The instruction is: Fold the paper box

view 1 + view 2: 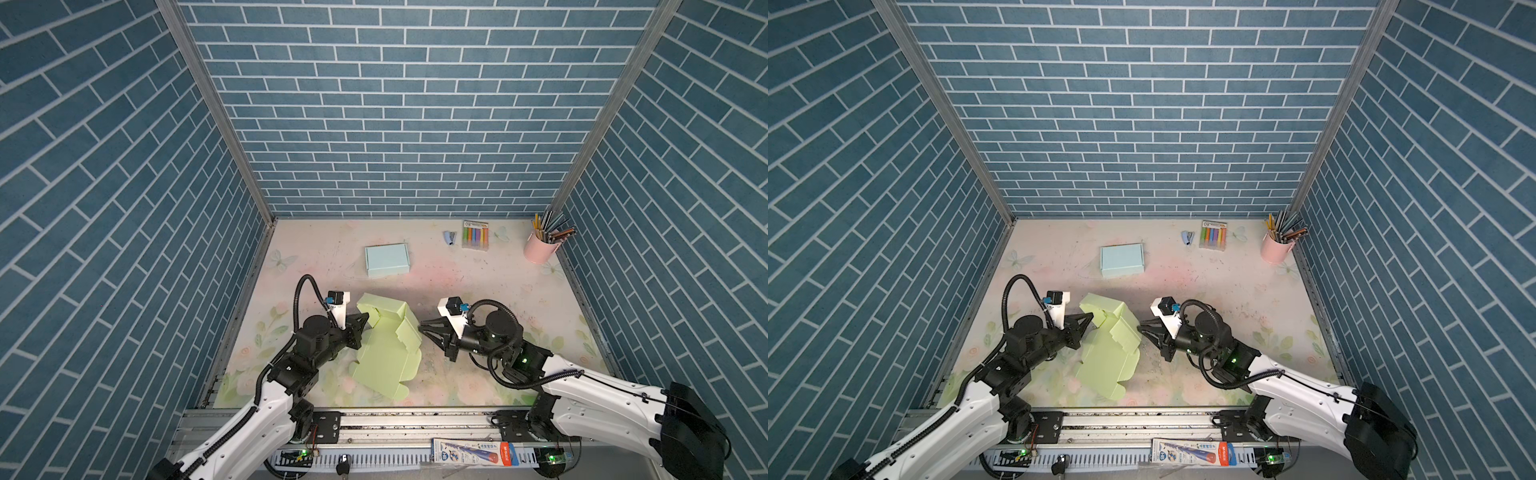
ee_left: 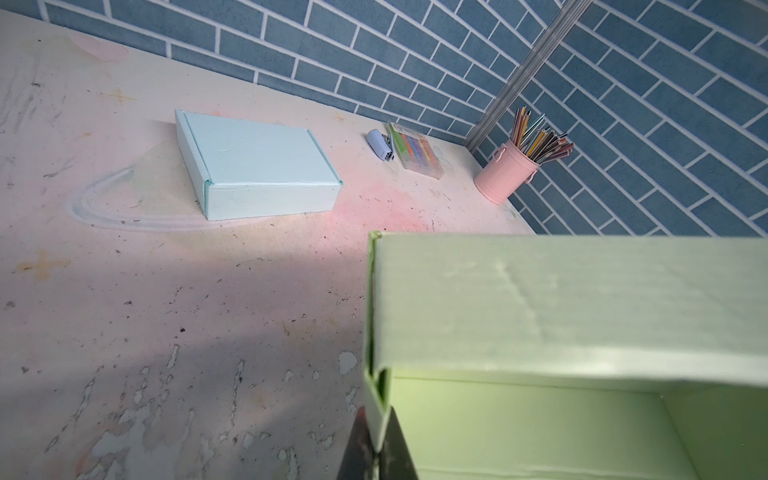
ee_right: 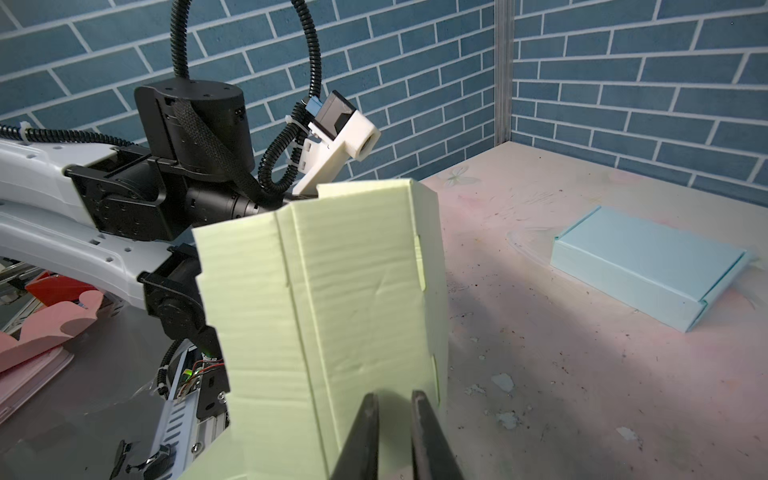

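Looking down: scuffed floral table (image 1: 478, 291), blue brick walls (image 1: 415, 104); left gripper (image 2: 379, 440) pinches the green box (image 1: 386, 361), right gripper (image 3: 395, 419) with jaws slightly parted.

We see a closed light blue box (image 1: 387, 260) lying flat on the worn floral table (image 1: 478, 282), toward the back. In both top views, to its right along the back edge, a small blue stapler (image 1: 449, 237) lies just beside a clear pack of coloured markers (image 1: 475, 235). A pink cup (image 1: 539, 247) full of pencils (image 1: 552, 228) stands in the corner. Blue brick walls (image 1: 407, 104) enclose three sides. A pencil packet (image 1: 478, 453) lies on the front rail.
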